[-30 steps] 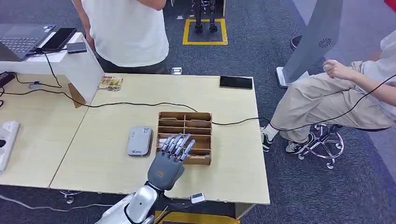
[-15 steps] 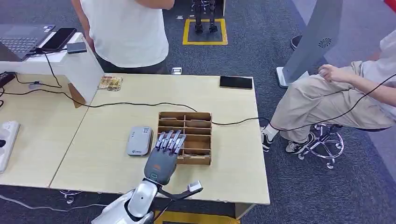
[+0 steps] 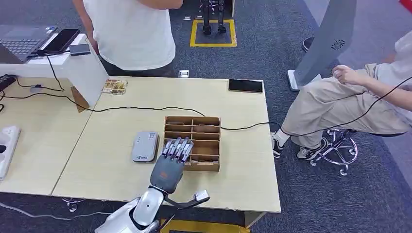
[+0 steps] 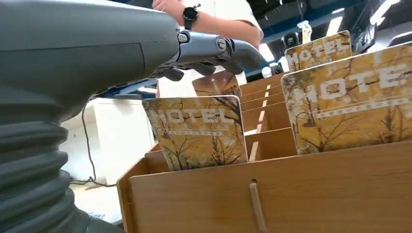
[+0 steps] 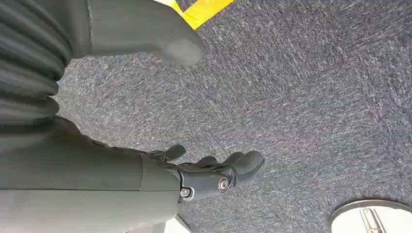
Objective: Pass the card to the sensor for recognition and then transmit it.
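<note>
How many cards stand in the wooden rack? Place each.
3 plainly: front card nearest the left hand, second card beside it, third card behind that. A possible fourth card further back; more may be hidden.

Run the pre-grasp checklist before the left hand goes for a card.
1. Left hand at the near left corner of the wooden card box: ok.
2. Left hand free, fingers extended over the box, holding nothing: ok.
3. Cards standing upright in the box slots, nearest card reachable just past the front wall: ok.
4. Fingers touching the card: not ok, they sit above it in the left wrist view.
5. Grey sensor unobstructed on the table beside the box: ok.
6. Right hand out of the way, hanging over the carpet: ok.
</note>
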Controlling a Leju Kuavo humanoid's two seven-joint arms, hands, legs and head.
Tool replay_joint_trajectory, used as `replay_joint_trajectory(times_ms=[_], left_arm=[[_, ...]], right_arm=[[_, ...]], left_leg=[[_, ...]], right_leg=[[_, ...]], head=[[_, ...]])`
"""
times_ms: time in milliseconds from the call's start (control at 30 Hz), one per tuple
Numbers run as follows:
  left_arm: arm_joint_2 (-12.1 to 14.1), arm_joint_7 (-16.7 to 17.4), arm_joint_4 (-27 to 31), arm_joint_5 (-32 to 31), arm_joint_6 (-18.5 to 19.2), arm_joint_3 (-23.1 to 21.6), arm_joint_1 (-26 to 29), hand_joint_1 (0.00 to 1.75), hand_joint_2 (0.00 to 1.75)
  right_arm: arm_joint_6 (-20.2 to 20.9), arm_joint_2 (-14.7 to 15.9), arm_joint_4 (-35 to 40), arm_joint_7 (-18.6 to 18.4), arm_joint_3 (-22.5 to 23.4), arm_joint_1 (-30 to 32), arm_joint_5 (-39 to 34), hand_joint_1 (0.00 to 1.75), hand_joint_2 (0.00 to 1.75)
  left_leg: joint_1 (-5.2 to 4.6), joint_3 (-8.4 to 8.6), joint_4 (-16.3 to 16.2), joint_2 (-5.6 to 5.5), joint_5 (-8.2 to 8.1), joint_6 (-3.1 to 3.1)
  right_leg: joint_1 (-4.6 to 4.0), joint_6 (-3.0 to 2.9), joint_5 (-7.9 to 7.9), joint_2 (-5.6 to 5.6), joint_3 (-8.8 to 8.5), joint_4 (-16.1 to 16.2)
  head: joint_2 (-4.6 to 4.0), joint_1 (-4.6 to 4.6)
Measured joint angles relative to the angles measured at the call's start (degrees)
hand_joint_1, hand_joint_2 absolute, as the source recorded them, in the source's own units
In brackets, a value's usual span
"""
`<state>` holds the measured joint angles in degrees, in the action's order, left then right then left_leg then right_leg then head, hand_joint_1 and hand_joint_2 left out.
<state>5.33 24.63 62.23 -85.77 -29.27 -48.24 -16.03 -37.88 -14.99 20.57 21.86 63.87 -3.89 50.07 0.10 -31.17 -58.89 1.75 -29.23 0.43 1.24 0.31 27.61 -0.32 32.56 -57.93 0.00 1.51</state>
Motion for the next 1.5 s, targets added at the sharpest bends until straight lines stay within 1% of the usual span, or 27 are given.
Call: replay_joint_trajectory(times_ms=[200,367,567,1133,1500], left_arm=[[0.1,-2.1,0.0,0.0,-0.6,0.0,0.3,0.00,1.75],[0.3,-2.6,0.2,0.0,-0.6,0.2,0.5,0.00,1.75],[0.7,-2.8,1.0,0.0,-0.5,0.3,0.6,0.00,1.75],[0.8,-2.7,1.7,0.0,-0.5,1.2,0.7,0.00,1.75],[2.5,-1.5,4.3,0.0,1.5,1.3,0.6,0.00,1.75]], right_arm=[[0.0,0.0,0.0,0.0,-0.1,0.0,0.0,0.00,1.75],[0.0,0.0,0.0,0.0,-0.1,0.0,0.0,0.00,1.75],[0.0,0.0,0.0,0.0,-0.4,0.0,0.0,0.00,1.75],[0.0,0.0,0.0,0.0,-0.5,0.0,0.1,0.00,1.75],[0.0,0.0,0.0,0.0,-0.5,0.0,0.0,0.00,1.75]], left_leg=[[0.00,-0.01,0.0,0.00,0.00,0.00],[0.00,-0.01,0.0,0.00,0.00,0.00],[0.00,-0.01,0.0,0.00,0.00,0.00],[0.00,-0.01,0.0,0.00,0.00,0.00],[0.00,0.00,0.0,0.00,0.00,0.00]], right_leg=[[0.00,0.00,0.00,0.00,0.00,0.0],[0.00,0.00,0.00,0.00,0.00,0.0],[0.00,0.00,0.00,0.00,0.00,0.0],[0.00,0.00,0.00,0.00,0.00,0.0],[0.00,0.00,0.00,0.00,0.00,0.0]], head=[[0.00,0.00],[0.00,-0.02],[0.00,0.00],[0.00,0.00],[0.00,-0.02]])
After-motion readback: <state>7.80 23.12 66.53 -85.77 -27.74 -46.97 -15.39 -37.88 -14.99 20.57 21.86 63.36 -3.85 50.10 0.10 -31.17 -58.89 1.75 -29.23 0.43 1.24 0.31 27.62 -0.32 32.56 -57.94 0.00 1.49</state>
